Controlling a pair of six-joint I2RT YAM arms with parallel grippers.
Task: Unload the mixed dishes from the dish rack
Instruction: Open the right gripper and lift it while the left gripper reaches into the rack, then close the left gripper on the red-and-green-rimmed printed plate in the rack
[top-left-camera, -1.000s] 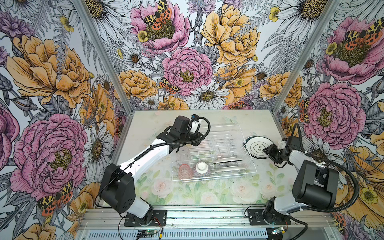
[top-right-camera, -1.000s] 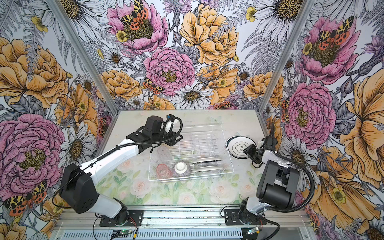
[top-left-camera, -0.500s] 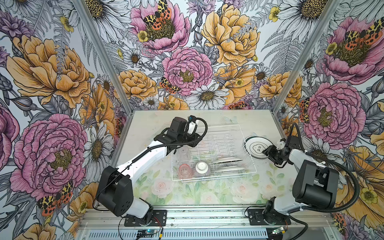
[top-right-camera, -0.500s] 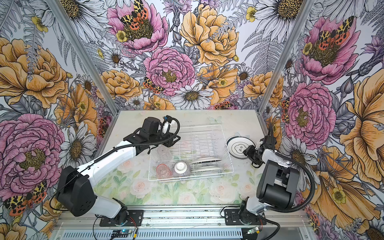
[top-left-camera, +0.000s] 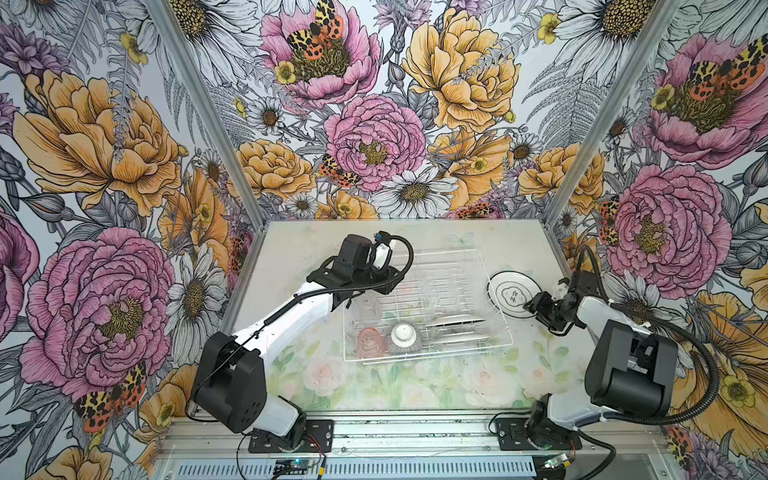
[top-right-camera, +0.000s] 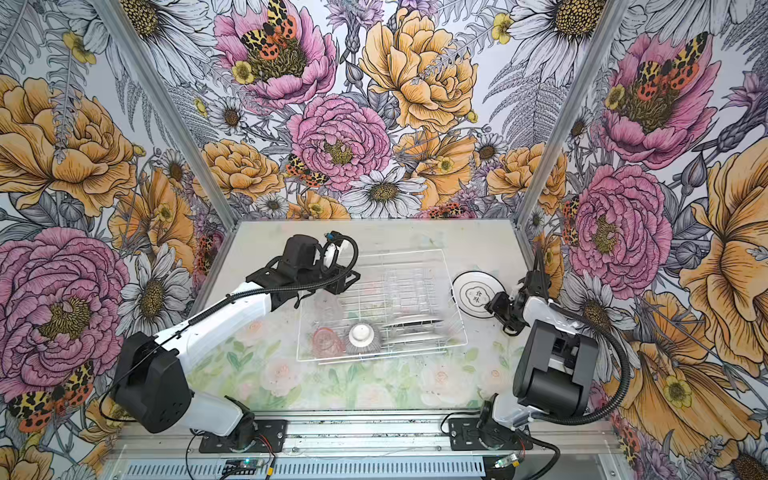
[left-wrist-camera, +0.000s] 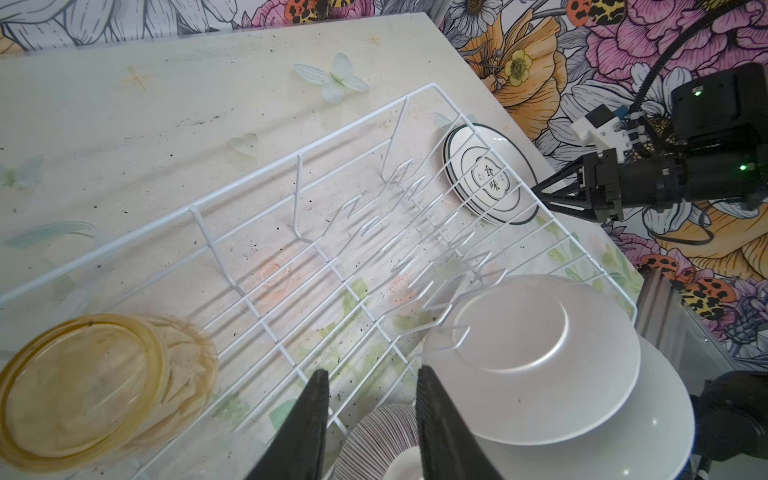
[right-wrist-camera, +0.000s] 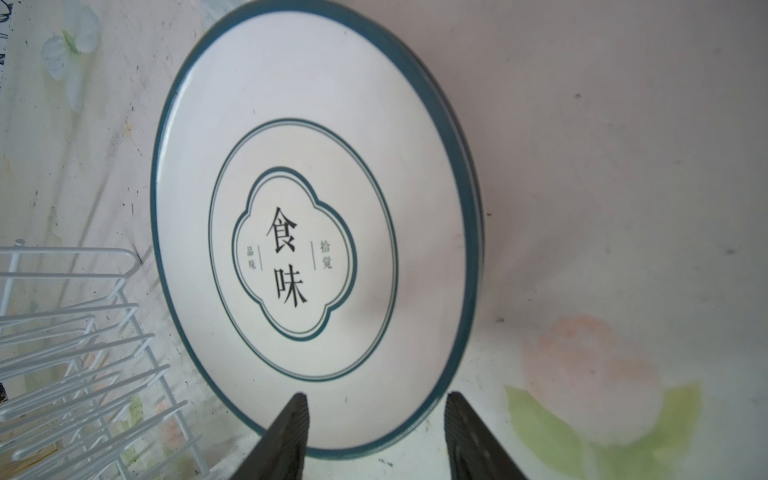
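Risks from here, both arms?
1. Right gripper: its open jaws straddle the near rim of the plate stack; a skewed retreat could drag the top one toward the dish rack close by.
2. Left gripper hangs open over the striped bowl beside the racked plates; descending, a jaw might snag a wire or knock them.

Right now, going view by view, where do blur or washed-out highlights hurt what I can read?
In both top views the dish rack wires look smeared and doubled; in the left wrist view the amber tumbler is blurred and the upright white plates are nearly washed out; in the right wrist view the teal-rimmed plate is evenly lit and its printed characters are crisp.
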